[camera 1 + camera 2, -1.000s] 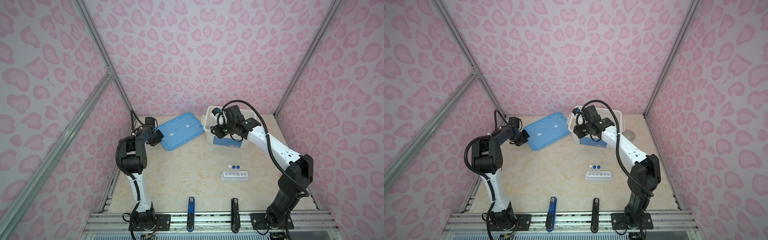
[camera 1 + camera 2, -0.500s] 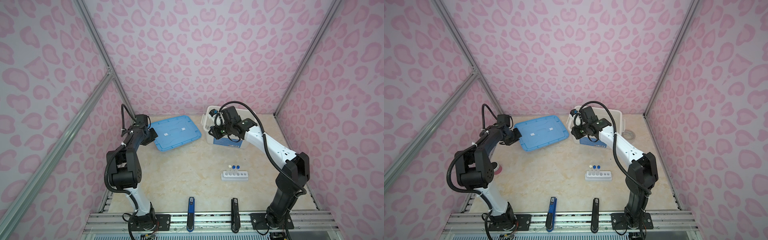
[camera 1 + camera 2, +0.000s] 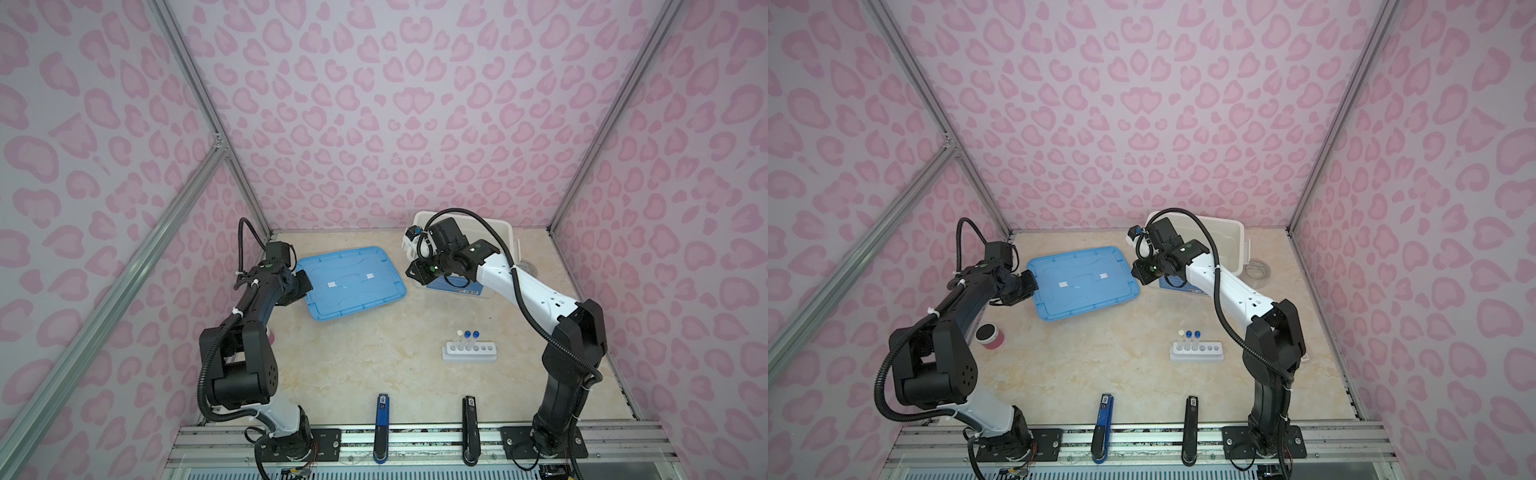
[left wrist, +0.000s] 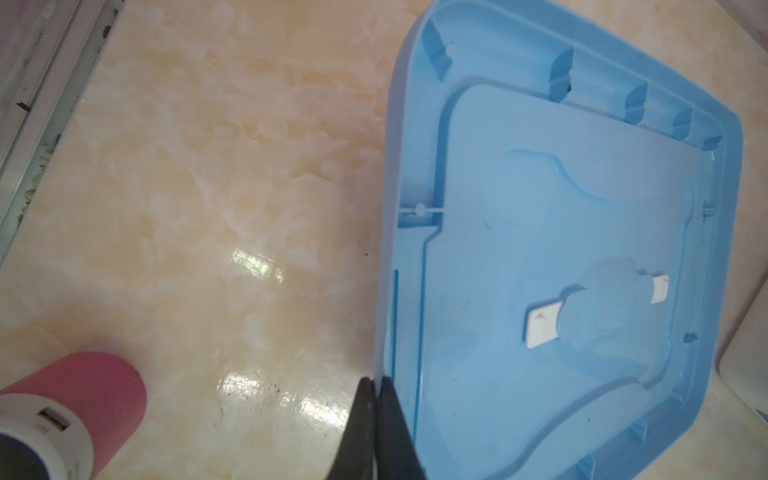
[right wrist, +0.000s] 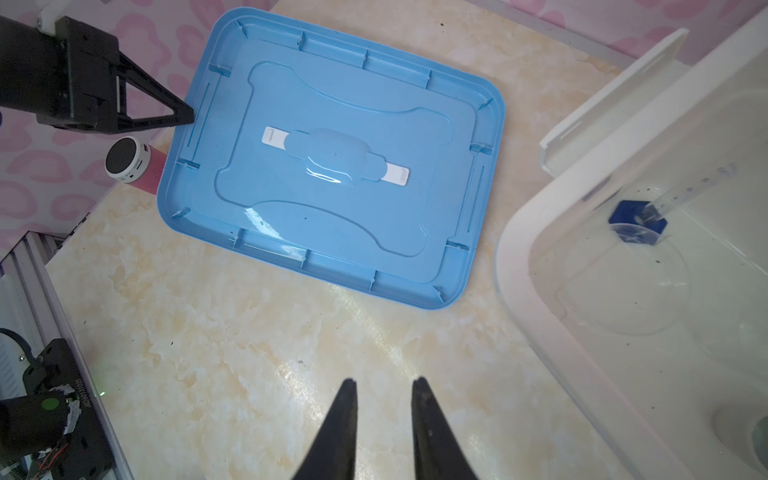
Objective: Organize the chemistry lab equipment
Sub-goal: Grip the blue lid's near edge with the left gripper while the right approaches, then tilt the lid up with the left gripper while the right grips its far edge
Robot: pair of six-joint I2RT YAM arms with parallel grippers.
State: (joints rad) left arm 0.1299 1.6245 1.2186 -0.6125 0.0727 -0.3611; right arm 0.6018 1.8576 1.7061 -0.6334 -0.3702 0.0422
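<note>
Marbled beige tabletop (image 3: 365, 365), walls (image 3: 374, 104) papered in pink blotch print.

1. Rack (image 3: 469, 353) (image 3: 1196, 353): white, six holes, standing at the front right of the table, clear of both arms. No writing seen.
2. Tubes (image 3: 467, 340) (image 3: 1189, 340): three, upright in the rack's left-hand holes, one with a white cap and two with blue caps.
3. Cylinder (image 5: 638, 220): clear, blue base, inside the bin. It has printed graduation marks, but the digits are too blurred to read.
4. Dish (image 5: 623, 291): clear, round, on the bin floor, its rim overlapping the cylinder's base in the right wrist view.
5. Bin (image 3: 505, 232) (image 3: 1235, 237) (image 5: 523, 266): white, open, at the back right. The blue label (image 3: 457, 286) on its front is unreadable.
6. Right gripper (image 5: 384, 380) (image 3: 417, 272): jaws parted, nothing between them, hanging over bare table between bin and lid.
7. Lid (image 3: 353, 286) (image 3: 1084, 286) (image 4: 540, 208) (image 5: 332, 232): blue, underside up, left end held up off the table, at the back centre.
8. Left gripper (image 4: 376, 382) (image 5: 189, 114) (image 3: 305, 282): jaws pressed together, tips at the lid's rim. The rim is pinched.
9. Jar (image 3: 990, 336) (image 4: 83, 395): pink, black top, at the left edge.
10. Tape roll (image 3: 1257, 271): clear, beside the bin.
</note>
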